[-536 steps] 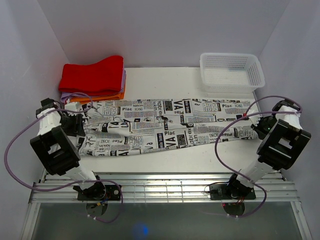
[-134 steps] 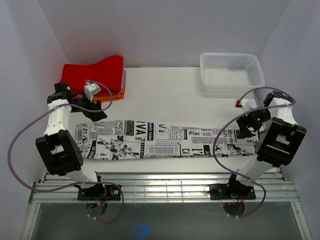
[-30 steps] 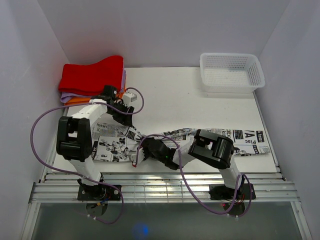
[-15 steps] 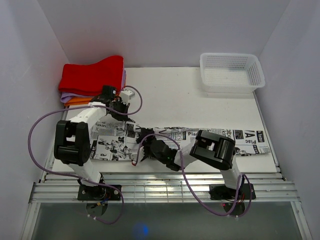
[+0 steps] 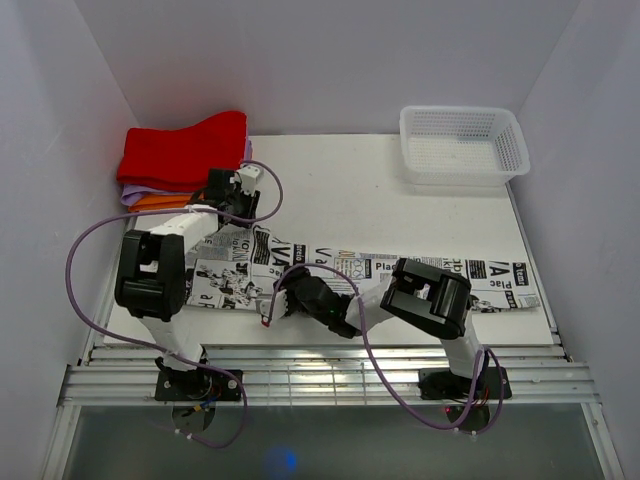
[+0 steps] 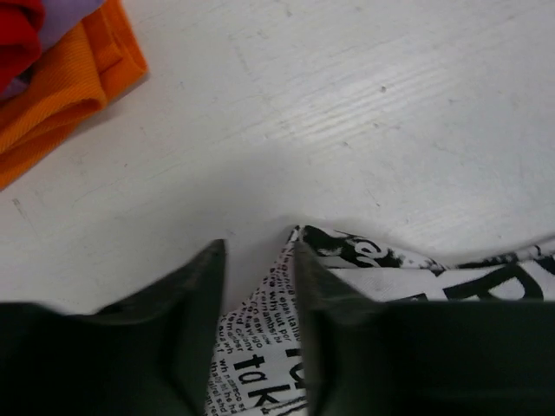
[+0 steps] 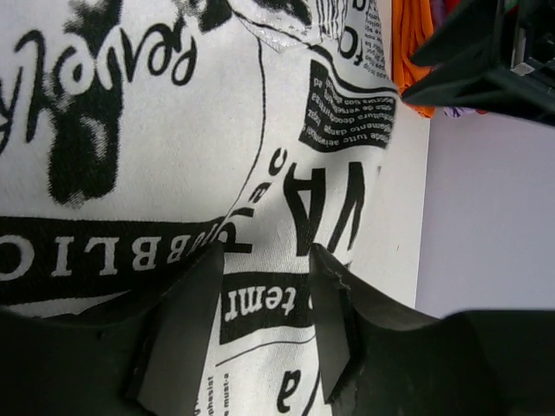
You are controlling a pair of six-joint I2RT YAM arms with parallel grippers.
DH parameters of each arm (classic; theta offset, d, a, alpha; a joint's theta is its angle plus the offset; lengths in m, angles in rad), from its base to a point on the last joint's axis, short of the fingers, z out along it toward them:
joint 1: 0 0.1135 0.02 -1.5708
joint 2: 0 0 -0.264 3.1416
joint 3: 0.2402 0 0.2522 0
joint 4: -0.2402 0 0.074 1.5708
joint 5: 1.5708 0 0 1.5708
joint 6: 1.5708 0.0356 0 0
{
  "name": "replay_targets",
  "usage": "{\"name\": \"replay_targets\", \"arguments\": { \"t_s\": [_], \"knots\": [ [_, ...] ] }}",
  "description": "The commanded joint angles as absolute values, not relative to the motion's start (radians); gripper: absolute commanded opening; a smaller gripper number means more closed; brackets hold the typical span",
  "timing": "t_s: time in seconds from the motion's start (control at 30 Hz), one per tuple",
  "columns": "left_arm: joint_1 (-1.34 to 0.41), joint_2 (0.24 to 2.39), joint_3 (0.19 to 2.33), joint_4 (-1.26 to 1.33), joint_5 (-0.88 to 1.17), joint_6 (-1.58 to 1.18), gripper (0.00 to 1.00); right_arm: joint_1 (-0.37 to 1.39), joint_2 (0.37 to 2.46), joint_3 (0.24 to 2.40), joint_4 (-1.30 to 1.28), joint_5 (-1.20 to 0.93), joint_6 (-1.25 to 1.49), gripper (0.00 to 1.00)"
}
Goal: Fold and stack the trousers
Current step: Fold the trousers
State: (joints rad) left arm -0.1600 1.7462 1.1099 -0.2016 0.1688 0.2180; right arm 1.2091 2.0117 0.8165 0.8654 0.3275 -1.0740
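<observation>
Folding step: left gripper (image 6: 256, 251) and right gripper (image 7: 264, 260), both part-spread, straddle the trousers (image 5: 300, 252); next, pinch the fabric edge.

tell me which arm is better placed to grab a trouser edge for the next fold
Left, probably. The left gripper, open, straddles a corner of the trousers near the orange cloth. The right gripper is over flat print mid-strip, with no edge between its fingers.
</observation>
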Motion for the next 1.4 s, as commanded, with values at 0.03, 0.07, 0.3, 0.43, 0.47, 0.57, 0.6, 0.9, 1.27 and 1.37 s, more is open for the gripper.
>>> {"name": "replay_targets", "arguments": {
  "t_s": [0.03,0.07,0.3,0.43,0.47,0.57,0.6,0.9,1.27,1.37],
  "knots": [
    [-0.149,1.746,1.215,-0.144,0.089,0.209,0.64,1.2,2.023,0.853,0.585,0.275,-0.934,0.56],
    [-0.147,1.734,1.23,-0.158,0.109,0.213,0.66,1.193,2.005,0.885,0.559,0.27,-0.895,0.65],
    [-0.057,1.602,1.38,-0.447,0.305,0.222,0.73,1.025,1.781,1.164,0.085,-0.051,-0.634,0.98],
    [0.038,1.53,1.365,-0.629,0.431,0.25,0.73,0.872,1.694,1.247,-0.249,-0.32,-0.528,0.97],
    [0.057,1.511,1.347,-0.65,0.452,0.259,0.74,0.838,1.678,1.247,-0.303,-0.366,-0.52,0.98],
    [0.142,1.468,1.27,-0.75,0.531,0.322,0.74,0.715,1.612,1.186,-0.487,-0.455,-0.514,1.0],
    [0.181,1.457,1.229,-0.764,0.547,0.343,0.74,0.64,1.565,1.157,-0.523,-0.477,-0.512,1.0],
    [0.291,1.509,1.025,-0.764,0.456,0.365,0.71,0.156,1.41,0.852,-0.771,-0.506,-0.641,0.95],
    [0.528,1.663,1.101,-0.741,0.506,0.42,0.68,-0.146,1.655,0.991,-0.865,-0.5,-0.71,0.93],
    [0.528,1.594,1.149,-0.836,0.627,0.465,0.7,-0.156,1.62,1.05,-0.909,-0.512,-0.715,0.93]
  ]
}}
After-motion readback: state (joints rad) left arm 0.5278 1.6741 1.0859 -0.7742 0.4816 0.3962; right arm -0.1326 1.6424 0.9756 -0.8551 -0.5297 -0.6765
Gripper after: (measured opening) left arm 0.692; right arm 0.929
